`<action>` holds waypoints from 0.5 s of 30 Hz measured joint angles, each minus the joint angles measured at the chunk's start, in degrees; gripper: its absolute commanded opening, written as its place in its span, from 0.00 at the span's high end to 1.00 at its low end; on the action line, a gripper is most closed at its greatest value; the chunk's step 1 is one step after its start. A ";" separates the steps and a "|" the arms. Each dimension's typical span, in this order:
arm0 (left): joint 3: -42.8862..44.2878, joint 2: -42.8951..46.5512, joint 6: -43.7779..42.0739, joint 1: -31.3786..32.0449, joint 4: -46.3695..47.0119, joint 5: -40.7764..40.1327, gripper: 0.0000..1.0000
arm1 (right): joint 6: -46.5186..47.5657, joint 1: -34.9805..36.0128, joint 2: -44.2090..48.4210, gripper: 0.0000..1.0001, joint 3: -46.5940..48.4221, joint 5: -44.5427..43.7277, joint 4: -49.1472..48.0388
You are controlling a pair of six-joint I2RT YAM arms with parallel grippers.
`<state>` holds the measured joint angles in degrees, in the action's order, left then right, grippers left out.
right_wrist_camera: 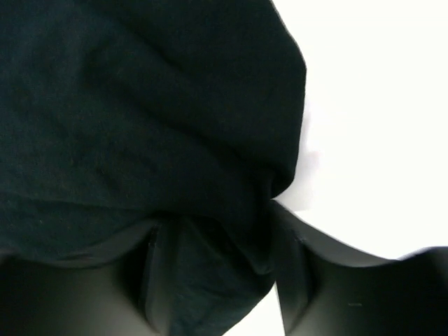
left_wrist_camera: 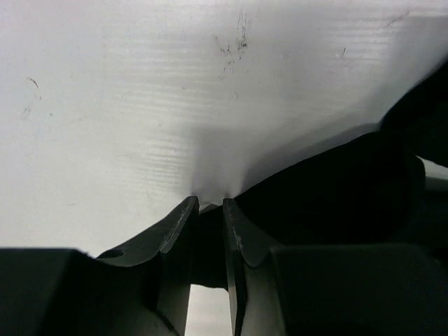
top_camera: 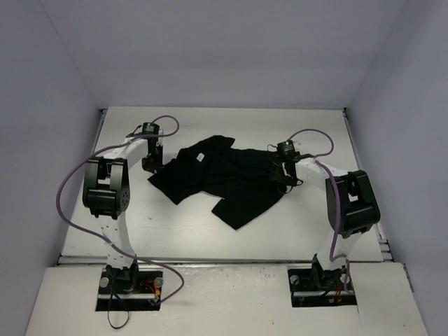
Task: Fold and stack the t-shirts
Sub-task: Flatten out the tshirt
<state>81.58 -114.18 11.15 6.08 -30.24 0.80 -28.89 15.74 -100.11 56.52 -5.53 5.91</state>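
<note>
One black t-shirt lies crumpled and spread in the middle of the white table, with a small white tag showing near its far left part. My left gripper is down at the shirt's left edge. In the left wrist view its jaws stand narrow, still part open over the edge of the black cloth, with nothing pinched between them yet. My right gripper is at the shirt's right edge. In the right wrist view it stands wider, still open around the cloth, not yet closed on it.
Pale walls enclose the table on the left, back and right. Purple cables loop off both arms. The arm bases stand at the near edge. Bare white table surface lies in front of and behind the shirt.
</note>
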 measured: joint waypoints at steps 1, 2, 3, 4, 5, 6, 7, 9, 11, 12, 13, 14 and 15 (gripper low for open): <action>-0.49 0.37 0.23 -0.07 -0.04 0.25 0.80 | 0.33 -0.37 -1.16 0.58 1.34 -0.13 -0.10; -0.78 0.61 0.44 -0.12 -0.12 0.44 0.80 | 0.74 -0.71 -2.47 0.59 2.79 -0.24 -0.37; -1.02 0.81 0.74 -0.14 -0.21 0.62 0.80 | 1.28 -1.09 -3.85 0.60 4.37 -0.41 -0.49; -1.28 1.01 1.09 -0.14 -0.28 0.82 0.80 | 1.87 -1.58 -5.46 0.60 6.42 -0.62 -0.48; -1.59 1.23 1.42 -0.14 -0.32 1.02 0.80 | 2.40 -2.14 -7.28 0.61 8.87 -0.84 -0.48; -1.85 1.43 1.79 -0.14 -0.36 1.30 0.80 | 3.07 -2.72 -9.28 0.61 11.50 -1.04 -0.48; -2.20 1.68 2.25 -0.14 -0.34 1.68 0.80 | 3.72 -3.30 -11.47 0.61 14.34 -1.26 -0.55; -3.33 2.49 3.46 -0.14 -0.36 2.68 0.79 | 4.92 -4.26 -16.04 0.61 20.44 -1.66 -0.73; -4.74 3.61 4.60 -0.14 -0.48 3.67 0.66 | 5.96 -4.66 -20.42 0.58 26.82 -1.79 -0.66; -5.59 4.38 5.22 -0.14 -0.71 3.97 0.58 | 6.59 -4.89 -22.72 0.54 30.40 -1.71 -0.47; -6.52 5.27 5.83 -0.14 -0.91 4.33 0.54 | 7.12 -5.08 -24.64 0.50 33.42 -1.64 -0.72; -7.43 6.38 6.39 -0.13 -1.18 4.80 0.50 | 7.66 -5.18 -25.92 0.46 35.64 -1.59 -0.83; -8.28 7.57 6.96 -0.10 -1.50 5.29 0.45 | 8.17 -5.23 -26.76 0.41 37.34 -1.55 -0.86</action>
<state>73.29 -106.61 18.11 5.98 -31.74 6.09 -20.73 10.50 -126.87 93.86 -7.08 5.06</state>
